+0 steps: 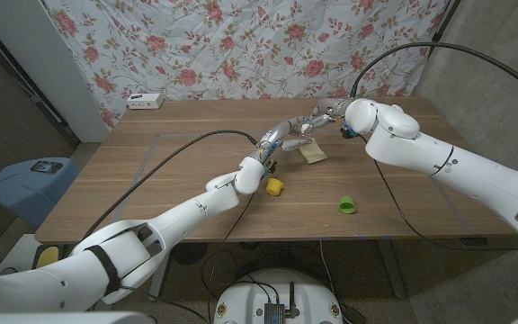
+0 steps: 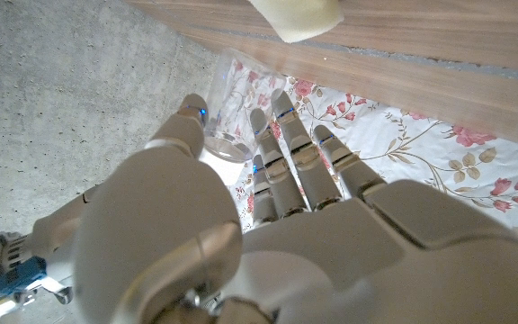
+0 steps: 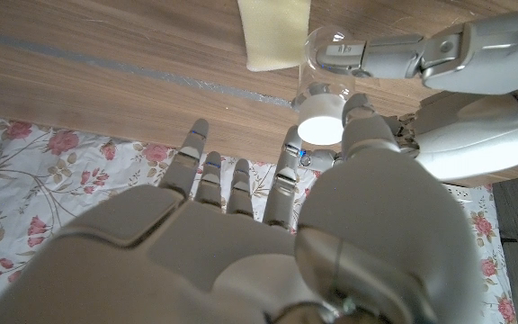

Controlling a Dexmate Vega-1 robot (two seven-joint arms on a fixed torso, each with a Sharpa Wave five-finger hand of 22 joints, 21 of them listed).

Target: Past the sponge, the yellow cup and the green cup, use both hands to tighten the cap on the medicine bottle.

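The clear medicine bottle [image 1: 299, 130] is lifted off the table's far middle, between my two hands. My left hand [image 1: 272, 144] grips its body; thumb and fingers wrap the clear bottle [image 2: 229, 90] in the left wrist view. My right hand [image 1: 324, 115] meets it from the other side. In the right wrist view that right hand [image 3: 241, 234] is part open beside the white cap [image 3: 322, 126], with the left hand [image 3: 457, 72] on the bottle's body. The beige sponge [image 1: 313, 153] lies just below them. The yellow cup [image 1: 275, 186] and green cup [image 1: 346, 205] stand nearer me.
A white power strip [image 1: 145, 101] lies at the table's back left corner. A black cable [image 1: 178, 153] runs across the left half of the table [image 1: 178, 126]. A flowered cloth hangs behind. A blue bin [image 1: 30, 184] stands on the floor to the left.
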